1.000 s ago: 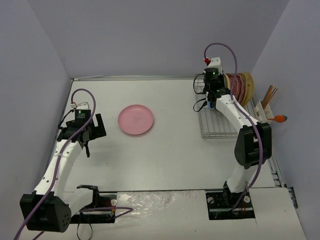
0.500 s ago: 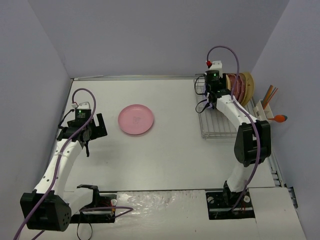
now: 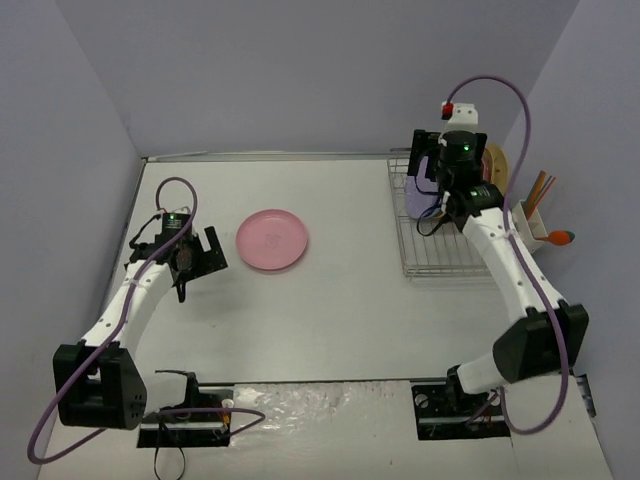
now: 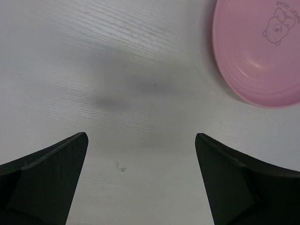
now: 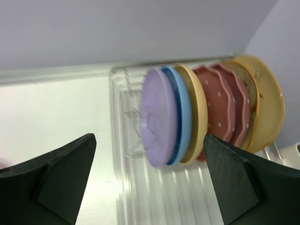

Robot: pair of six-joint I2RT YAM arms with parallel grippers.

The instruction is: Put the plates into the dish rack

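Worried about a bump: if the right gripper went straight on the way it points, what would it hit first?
Probably the lilac plate, nearest of the row standing in the dish rack. It sits dead ahead between the fingers of the open right gripper; how far off is unclear.

Up top, the fixed camera looks down from above and behind the arm bases, far enough off to take in the whole table (image 3: 330,310) and the walls around it. The left wrist camera points almost straight down, close over the tabletop, with the left gripper (image 4: 140,138) dark in its bottom corners and the pink plate (image 4: 262,56) cutting in at upper right, the same plate the overhead view shows mid-table. The right wrist camera faces out toward the back wall from close in, a touch blurred, with the right gripper (image 5: 150,138) framing the dish rack (image 5: 154,192) and its upright plates (image 5: 187,117), a spot the overhead view shares at its far right.
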